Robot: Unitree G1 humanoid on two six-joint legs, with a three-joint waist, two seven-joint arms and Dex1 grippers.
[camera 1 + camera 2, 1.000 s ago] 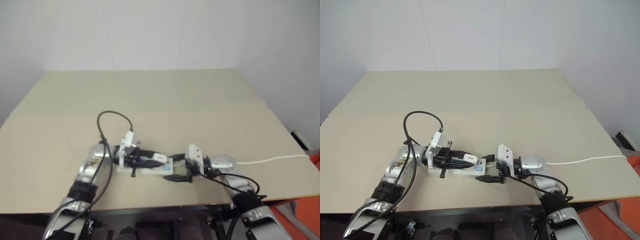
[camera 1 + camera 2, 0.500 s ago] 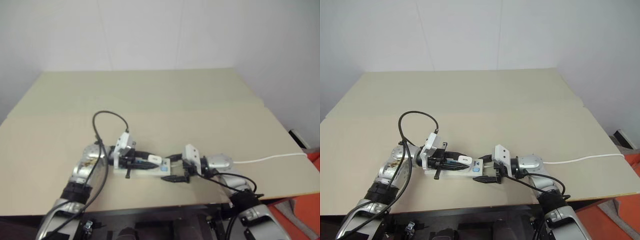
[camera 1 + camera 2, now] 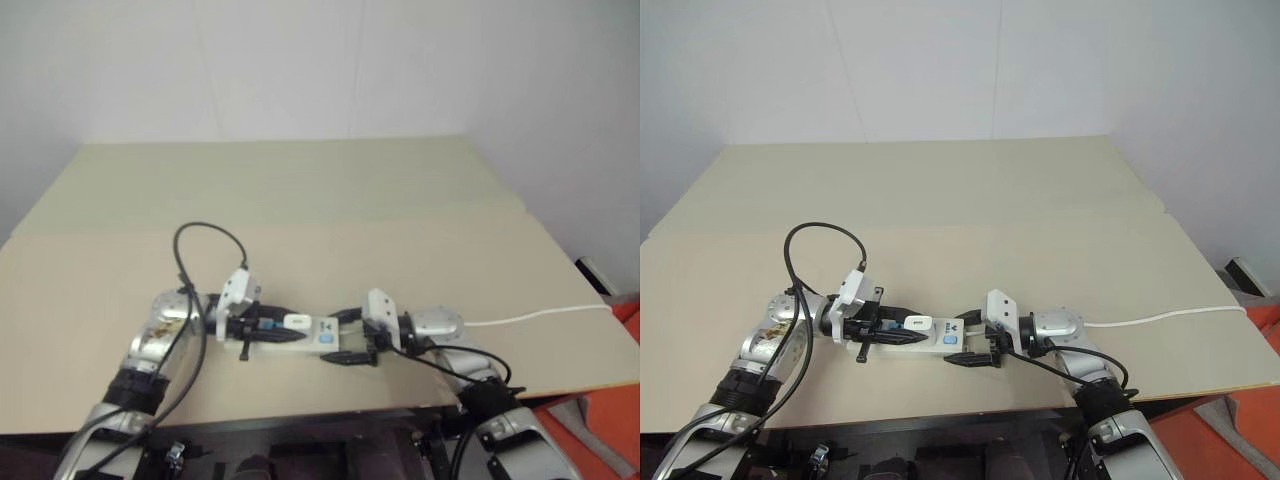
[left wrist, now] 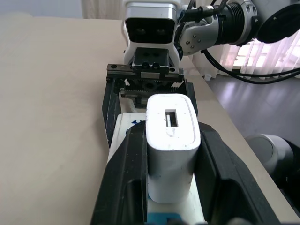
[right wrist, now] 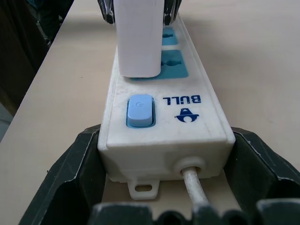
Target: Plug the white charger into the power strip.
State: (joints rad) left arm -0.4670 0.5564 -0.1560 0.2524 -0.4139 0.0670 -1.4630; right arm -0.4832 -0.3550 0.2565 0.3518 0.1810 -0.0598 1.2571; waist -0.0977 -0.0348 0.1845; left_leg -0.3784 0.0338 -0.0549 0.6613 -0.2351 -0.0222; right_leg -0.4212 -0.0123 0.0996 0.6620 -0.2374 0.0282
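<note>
- Left wrist view looks straight down my left gripper (image 4: pixel 171 187): its two black fingers (image 4: pixel 125 183) press on either side of the white charger (image 4: pixel 171 140), one on each flank, drawn in narrow around it.
- Under that charger lies the power strip (image 4: pixel 123 136), its white top showing just past my fingertips, with a sliver of blue socket face below the charger's base.
- From my right gripper (image 5: pixel 164 164), the strip's switch end sits between the two black fingers (image 5: pixel 70 173), which flank both its sides; whether they squeeze it or only bracket it I cannot tell.
- Just ahead of those fingers are the blue switch (image 5: pixel 139 110) and, beyond it, the charger standing upright on the first blue socket face.
- A thin white cord (image 5: pixel 194 185) leaves the strip's end between my right fingers.
- Head views show both grippers facing each other along the strip on the tan table (image 3: pixel 990 200).
</note>
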